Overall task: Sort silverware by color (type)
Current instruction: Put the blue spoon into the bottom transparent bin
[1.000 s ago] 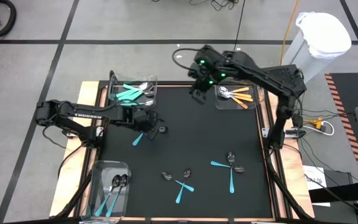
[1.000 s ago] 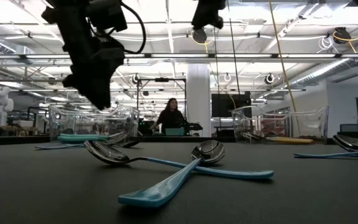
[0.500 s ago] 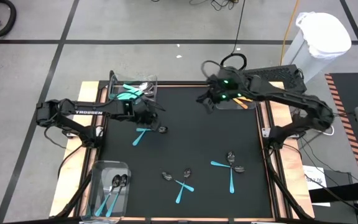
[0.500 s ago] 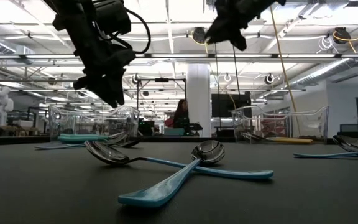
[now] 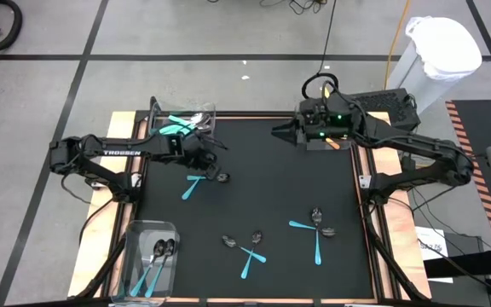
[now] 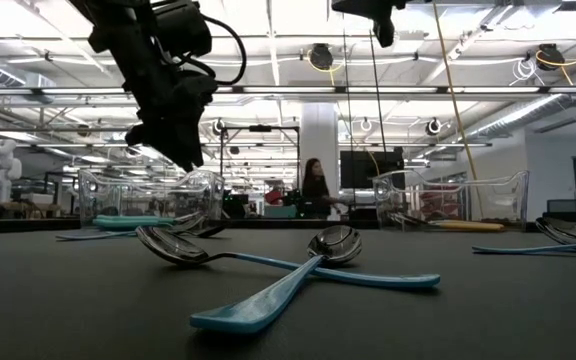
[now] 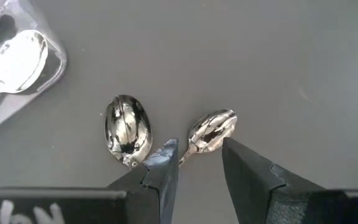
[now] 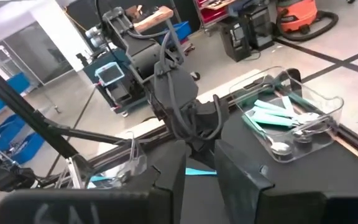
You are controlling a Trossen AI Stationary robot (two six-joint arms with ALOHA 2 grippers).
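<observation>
Presently the left gripper (image 5: 214, 152) is hanging over the black mat (image 5: 280, 192) just beside the far-left bin (image 5: 183, 126), its fingers spread with a clear gap and nothing between them; the left wrist view is showing two shiny spoon heads lying close together on the mat just ahead of its fingertips, one (image 7: 127, 129) off to the side and the other (image 7: 211, 130) in line with the gap. In the high view these belong to a crossed pair of teal spoons (image 5: 197, 182). The main risk, in my judgement, is that a descent here is going to catch both handles at once, or nudge one spoon against the other, since they are overlapping; a shiny rounded head is also likely to slip from the fingers if taken there instead of on the handle. A further risk is the near wall of the bin being clipped on the way across. The right gripper (image 5: 278, 132) is waiting over the far edge of the mat near the bin with orange-handled pieces (image 5: 331, 141); its fingers are standing slightly apart and empty. Remaining silverware is lying loose: a crossed teal pair at the near centre (image 5: 250, 252) and another group to the near right (image 5: 315, 232), while a near-left bin (image 5: 154, 256) is holding dark-headed teal pieces. As for writing, white lettering on the left arm (image 5: 119, 154) is reading "TROSSEN"; a label at the edge of the left wrist view is too cropped to read.
</observation>
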